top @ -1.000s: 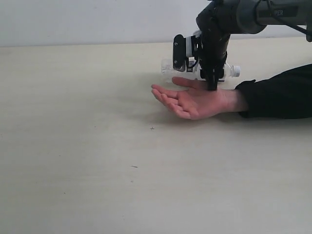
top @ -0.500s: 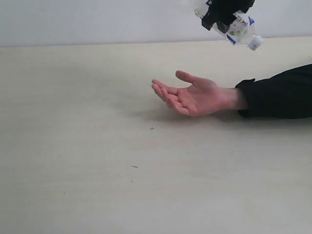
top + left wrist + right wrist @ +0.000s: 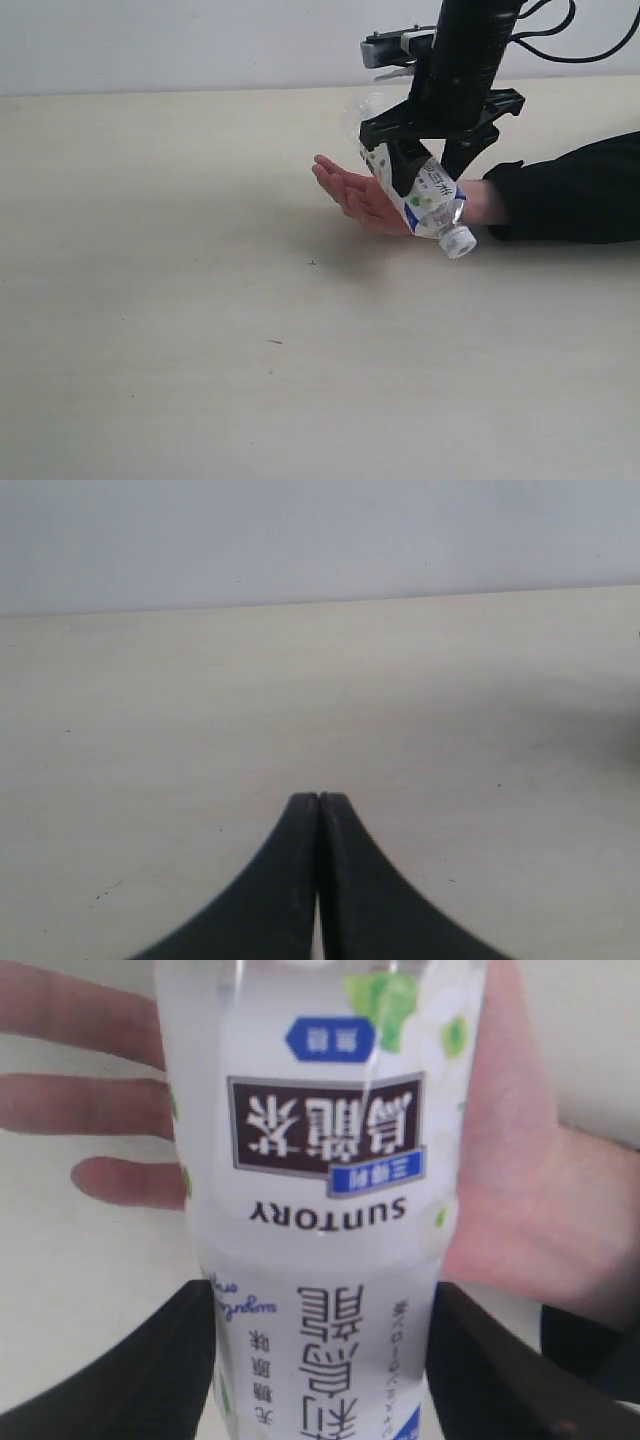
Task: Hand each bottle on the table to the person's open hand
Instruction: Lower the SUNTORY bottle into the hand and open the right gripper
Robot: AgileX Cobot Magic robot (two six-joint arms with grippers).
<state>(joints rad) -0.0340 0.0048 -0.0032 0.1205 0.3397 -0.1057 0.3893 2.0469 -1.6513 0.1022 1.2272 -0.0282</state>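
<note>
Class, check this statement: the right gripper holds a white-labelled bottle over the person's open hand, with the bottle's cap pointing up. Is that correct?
Not quite. The right gripper does hold the bottle over the person's open hand, but the bottle is tilted with its white cap pointing down, not up. The exterior view shows this.

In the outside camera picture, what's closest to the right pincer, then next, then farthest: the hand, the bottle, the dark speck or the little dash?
1. The bottle: gripped in the right pincer, cap tilted down.
2. The hand: just behind the bottle, palm open.
3. The speck: off to the left, nearer the camera.
4. The dash: farther left and nearer the camera again.
</note>
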